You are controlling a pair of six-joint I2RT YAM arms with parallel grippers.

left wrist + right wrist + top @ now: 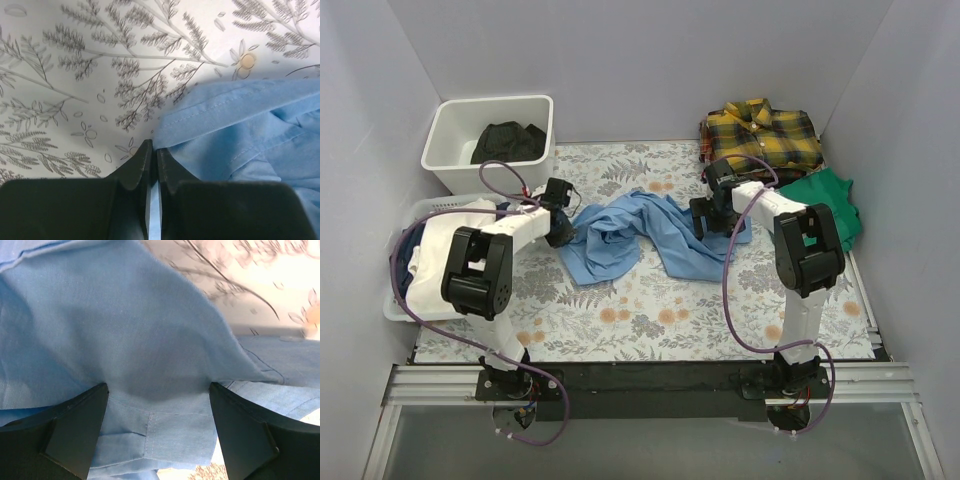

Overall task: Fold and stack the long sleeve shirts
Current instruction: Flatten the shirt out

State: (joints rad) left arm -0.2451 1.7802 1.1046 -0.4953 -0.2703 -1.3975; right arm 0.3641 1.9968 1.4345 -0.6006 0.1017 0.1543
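Note:
The light blue long sleeve shirt (630, 235) lies crumpled in the middle of the floral table. My left gripper (560, 232) is at its left edge, shut on a thin fold of the blue cloth (240, 130); in the left wrist view the gripper (154, 147) pinches a strip of cloth between its jaws. My right gripper (705, 222) is at the shirt's right end. It (158, 386) stands open, fingers wide on either side of a hemmed piece of blue cloth (125, 315). The yellow-and-black plaid shirt (760, 135) lies folded at the back right.
A white bin (450, 110) at the back left holds a black garment (508, 140). A white basket (395, 300) with white and dark cloth stands at the left edge. A green T-shirt (830, 195) lies at the right, beside the plaid shirt.

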